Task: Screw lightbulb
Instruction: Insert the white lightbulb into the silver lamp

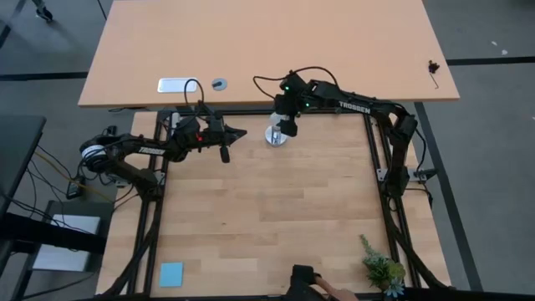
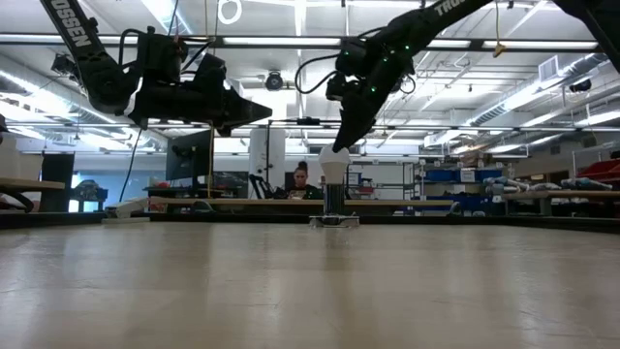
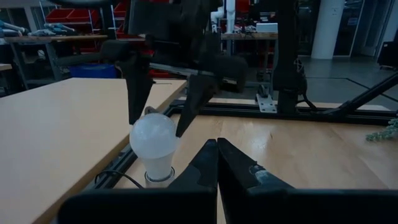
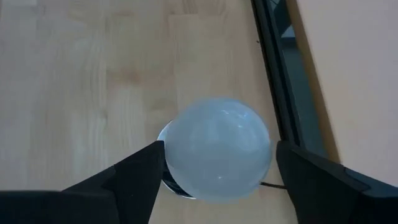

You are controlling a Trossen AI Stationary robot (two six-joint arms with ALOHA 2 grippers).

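Right gripper (image 4: pixel 214 171), fingers spread, straddles the upright lightbulb (image 4: pixel 217 148) seated in its socket (image 1: pixel 275 139); regrip squarely before twisting. Left gripper (image 3: pixel 217 144) pressed together, idle.

One lightbulb (image 4: pixel 217 149), two end effectors, perhaps one socket.
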